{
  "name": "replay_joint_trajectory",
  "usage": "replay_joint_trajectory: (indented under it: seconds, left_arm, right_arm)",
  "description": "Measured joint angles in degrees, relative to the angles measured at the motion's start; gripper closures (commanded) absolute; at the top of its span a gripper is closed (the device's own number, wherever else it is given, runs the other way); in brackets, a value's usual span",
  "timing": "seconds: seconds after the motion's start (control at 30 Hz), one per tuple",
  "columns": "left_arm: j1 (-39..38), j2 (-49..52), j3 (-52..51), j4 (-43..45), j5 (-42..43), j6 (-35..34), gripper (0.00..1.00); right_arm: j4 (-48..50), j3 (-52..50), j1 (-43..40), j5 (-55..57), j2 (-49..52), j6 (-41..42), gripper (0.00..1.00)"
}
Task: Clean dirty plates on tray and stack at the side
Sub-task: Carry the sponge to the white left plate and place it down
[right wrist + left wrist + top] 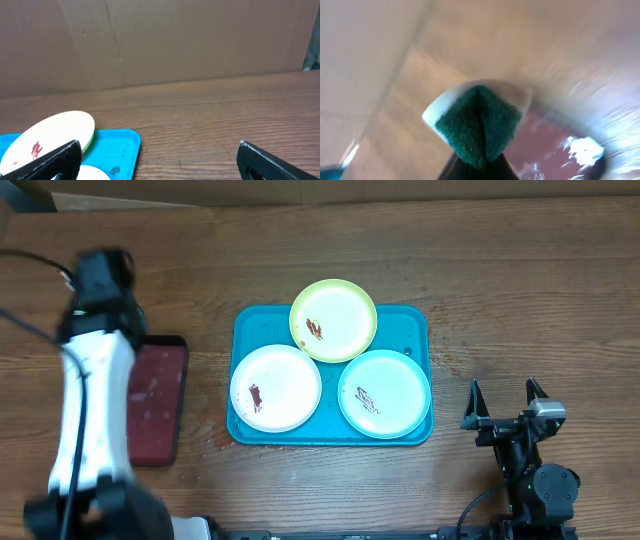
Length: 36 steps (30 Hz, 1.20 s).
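Note:
The turquoise tray (412,323) lies mid-table with three smeared plates on it: yellow-green (333,320) at the back, overlapping white-pink (275,387) at front left and pale mint (384,393) at front right. My left gripper (100,278), blurred, hangs over the table's left side. In the left wrist view it (479,169) is shut on a folded green-and-white sponge (477,122). My right gripper (503,402) is open and empty, right of the tray. The right wrist view shows its jaws (160,162) wide apart, with the tray's corner (122,147) and the yellow-green plate (55,130).
A dark red black-rimmed tray (158,395) lies left of the turquoise tray, partly under my left arm; it also shows in the left wrist view (545,145). A cardboard wall (160,40) stands at the back of the table.

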Motion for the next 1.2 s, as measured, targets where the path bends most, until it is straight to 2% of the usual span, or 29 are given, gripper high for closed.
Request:
replay_joint_trajectory:
  seconds: [0.1,0.23,0.33,0.47,0.57,0.7,1.0,1.03,1.07,1.13,1.17,1.2]
  left_arm:
    - [0.00,-6.38,5.31,-0.13,9.42,-0.55,0.96]
    - [-0.02,-11.63,7.19,-4.00,29.20,-3.30,0.96]
    - [-1.53,-10.08,6.58,-9.44,43.50,-6.27,0.96]
    - [-7.43,-4.72,2.03,-13.99,54.42,-8.28,0.96]
    - [-13.03,-0.66,-2.67,-13.64,57.70,-8.92,0.96]
    - [-20.04,4.44,-7.93,-10.32,57.51,-12.59,0.96]
    - [-28.17,14.56,-10.64,-6.23,45.29,-20.70,0.96]
    - [-28.44,14.71,-10.67,-6.14,44.06,-21.33,0.93]
    - [-28.52,14.73,-10.67,-5.84,43.10,-21.68,0.86]
    - [-28.52,14.73,-10.67,-4.87,41.57,-22.27,0.47]
    - [-28.52,14.73,-10.67,-4.50,41.11,-22.56,0.39]
    - [-28.52,14.73,-10.67,-4.33,40.76,-22.80,0.36]
  right_arm:
    - [0.00,0.00,0.00,0.00,0.00,0.00,0.00]
    - [0.02,0.00,0.00,0.02,0.00,0.02,0.00]
    - [0.02,0.00,0.00,0.02,0.00,0.00,0.00]
    - [0.04,0.00,0.00,0.02,0.00,0.00,0.00]
    - [0.04,0.00,0.00,0.00,0.00,0.02,0.00]
    - [0.04,0.00,0.00,0.02,0.00,0.00,0.00]
    - [-0.02,0.00,0.00,0.02,0.00,0.00,0.00]
    - [0.00,0.00,0.00,0.02,0.00,0.04,0.00]
    - [0.00,0.00,0.00,0.00,0.00,-0.02,0.00]
    - [0.02,0.00,0.00,0.02,0.00,0.02,0.00]
    - [0.02,0.00,0.00,0.02,0.00,0.02,0.00]
    - [0.00,0.00,0.00,0.02,0.00,0.00,0.00]
